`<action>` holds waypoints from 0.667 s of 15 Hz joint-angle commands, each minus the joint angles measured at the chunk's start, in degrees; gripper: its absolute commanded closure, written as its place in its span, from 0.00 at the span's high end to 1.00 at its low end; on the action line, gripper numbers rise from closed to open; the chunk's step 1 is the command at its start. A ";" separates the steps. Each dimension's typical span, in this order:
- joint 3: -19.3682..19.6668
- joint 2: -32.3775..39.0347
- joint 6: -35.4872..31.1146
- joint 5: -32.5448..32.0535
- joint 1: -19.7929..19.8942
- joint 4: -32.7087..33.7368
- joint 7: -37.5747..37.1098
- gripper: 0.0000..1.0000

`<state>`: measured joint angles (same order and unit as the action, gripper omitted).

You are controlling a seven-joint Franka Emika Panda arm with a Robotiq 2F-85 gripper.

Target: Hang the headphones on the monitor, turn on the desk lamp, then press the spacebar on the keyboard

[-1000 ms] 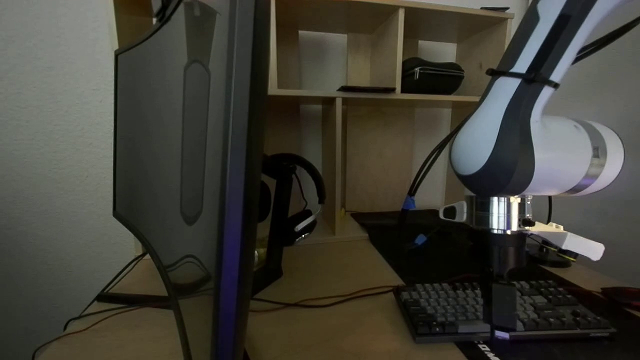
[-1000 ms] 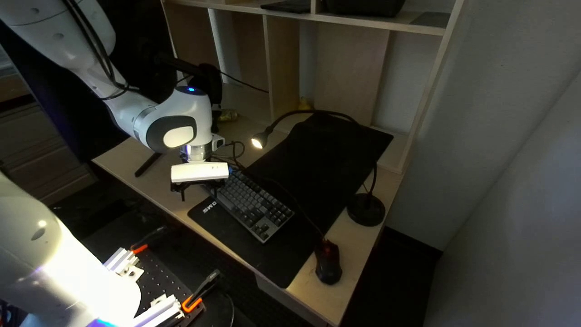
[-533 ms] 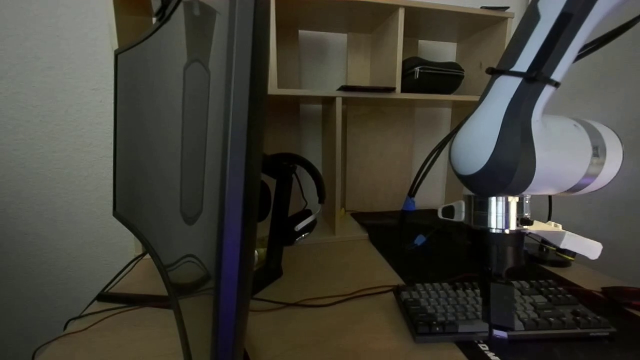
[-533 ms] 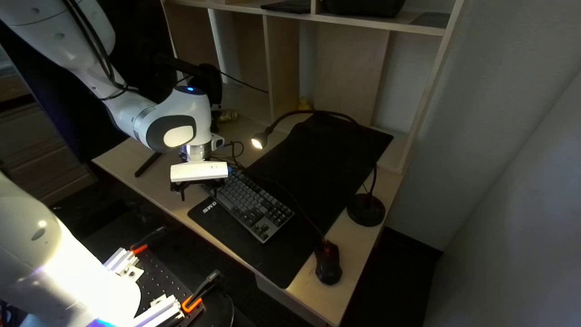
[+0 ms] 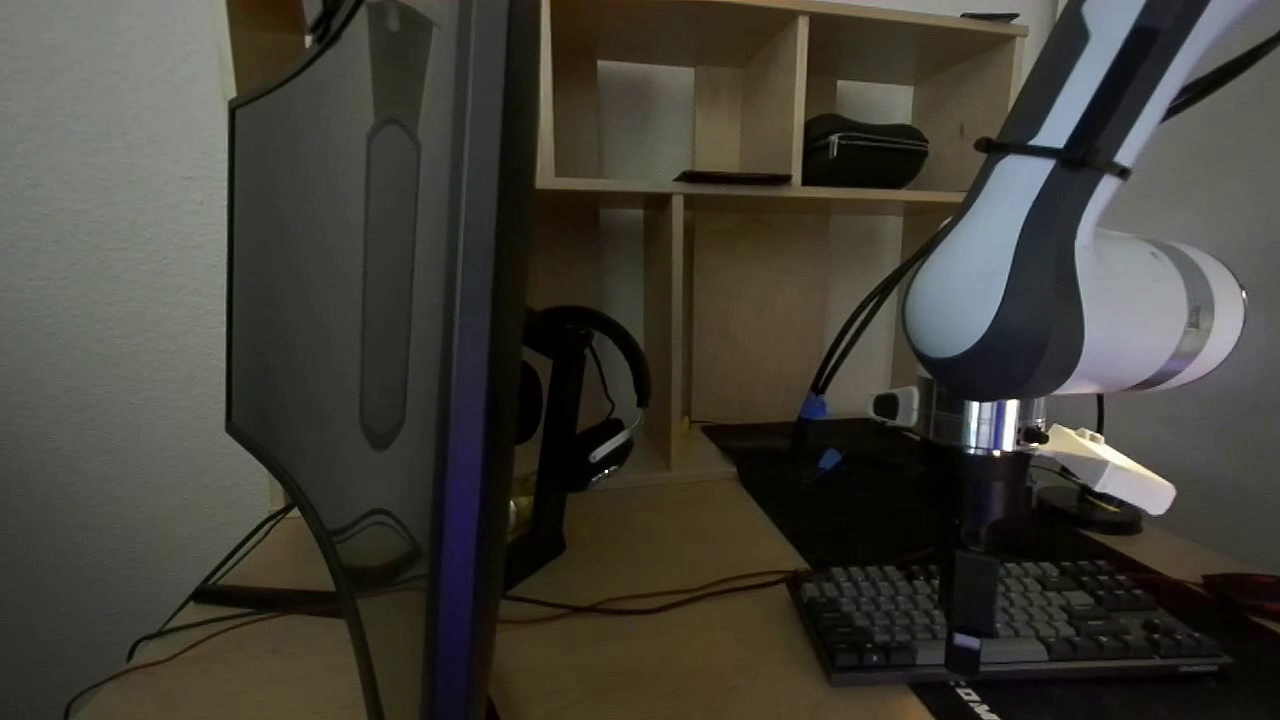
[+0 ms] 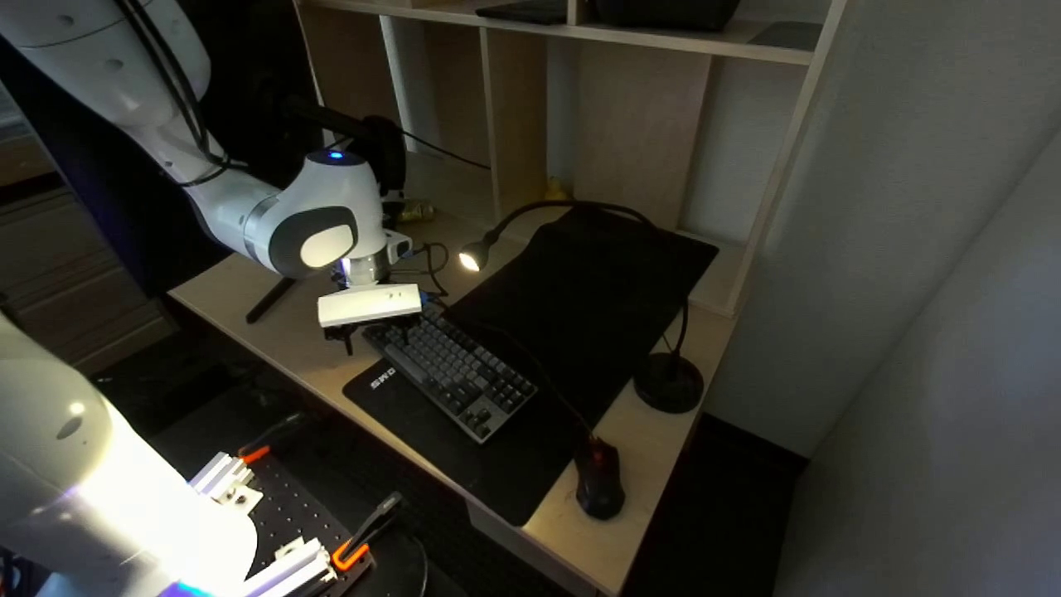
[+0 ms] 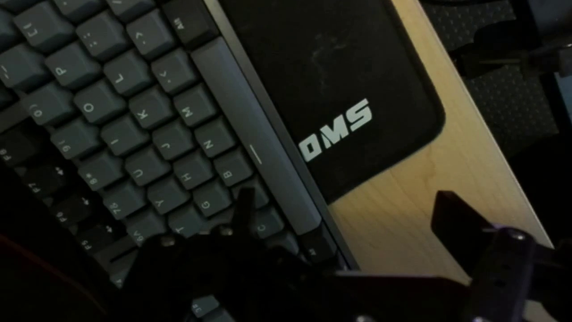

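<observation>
1. Wooden shelving (image 5: 760,310) backs an exterior view; headphones (image 5: 636,365) hang on a stand (image 5: 558,440) past the monitor (image 5: 390,320).
2. In an exterior view: lit desk lamp (image 6: 668,383), keyboard (image 6: 456,377) partly on a mat (image 6: 572,290).
3. Wrist view: gripper (image 7: 344,194) spread wide above keyboard and desk (image 7: 382,230).

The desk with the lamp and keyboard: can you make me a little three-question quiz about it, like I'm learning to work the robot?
1. Is the desk lamp A) lit or B) dark?
2. True or false: the gripper is shut.
3. On the keyboard, which key looks longest in the wrist view?

Key:
1. A, lit.
2. False; it is open, with nothing between its tips.
3. The spacebar.
</observation>
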<state>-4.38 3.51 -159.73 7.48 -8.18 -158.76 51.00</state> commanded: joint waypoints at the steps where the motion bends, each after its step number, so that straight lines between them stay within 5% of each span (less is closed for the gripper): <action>1: -0.31 -6.44 13.10 0.22 3.19 0.52 2.60 1.00; 3: 0.89 -8.87 21.21 0.30 3.22 2.16 2.07 1.00; 4: 0.39 -5.16 15.00 -0.05 2.19 1.79 0.51 1.00; 10: 1.34 -8.85 20.57 -0.09 2.19 2.29 0.60 1.00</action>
<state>-3.37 -5.34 -139.24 7.45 -5.66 -156.52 51.66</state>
